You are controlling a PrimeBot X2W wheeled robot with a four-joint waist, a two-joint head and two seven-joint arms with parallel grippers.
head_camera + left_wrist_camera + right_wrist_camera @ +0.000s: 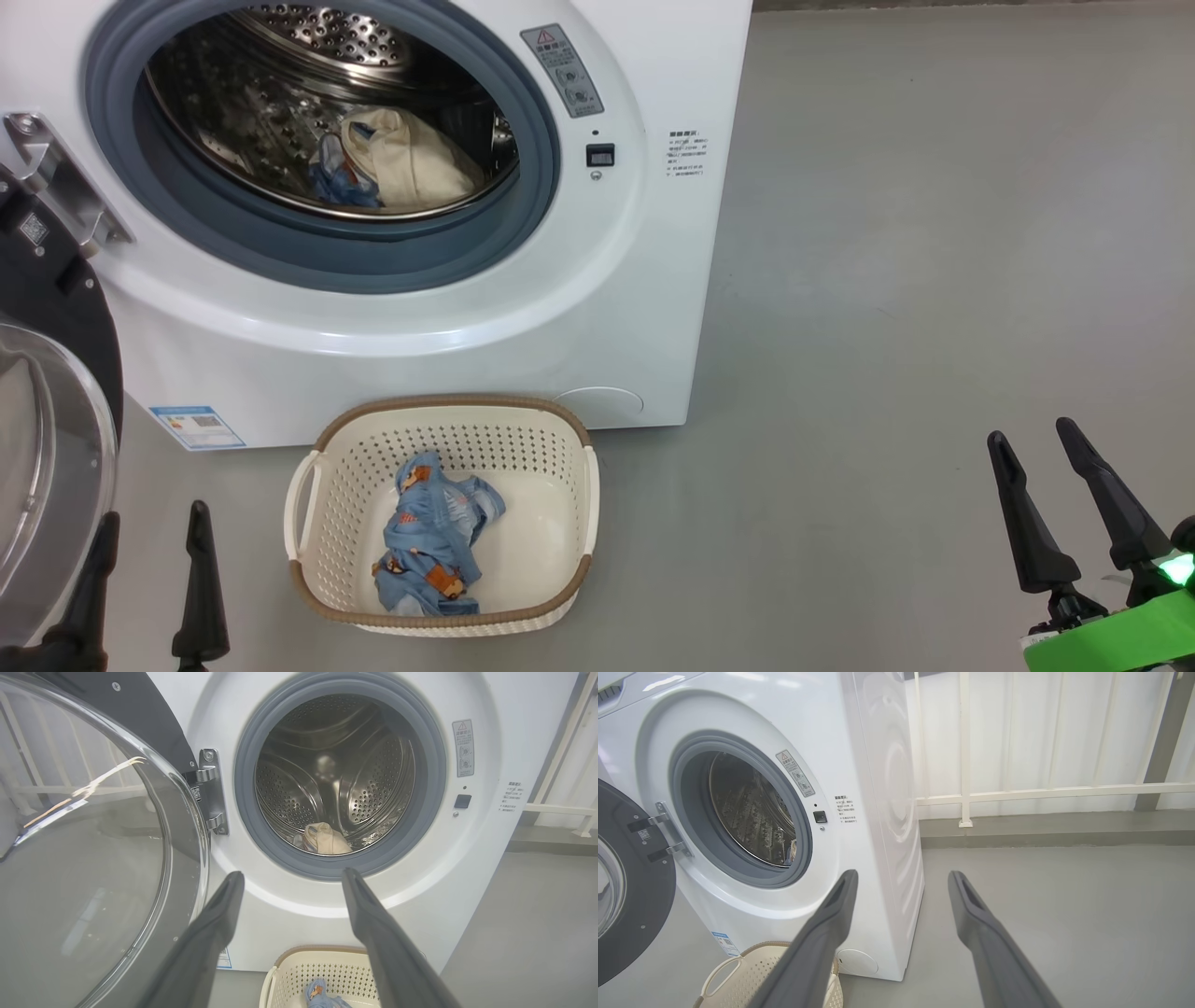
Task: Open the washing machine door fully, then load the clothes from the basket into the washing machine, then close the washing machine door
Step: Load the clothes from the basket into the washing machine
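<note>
One light blue garment with orange prints lies crumpled in the one cream perforated plastic basket. Its long axis runs from the big white washing machine toward the robot. It lies right of the left gripper, the nearer one; the right gripper is well apart. Both pairs of jaws stand apart, empty. One cream garment lies in the steel drum.

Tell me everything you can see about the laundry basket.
The basket is a small rectangular cream plastic tub with rounded corners, perforated walls, a brown woven-look rim and a loop handle on each side. It stands upright on the grey floor, close in front of the washing machine. A crumpled blue garment with orange prints lies inside.
</note>
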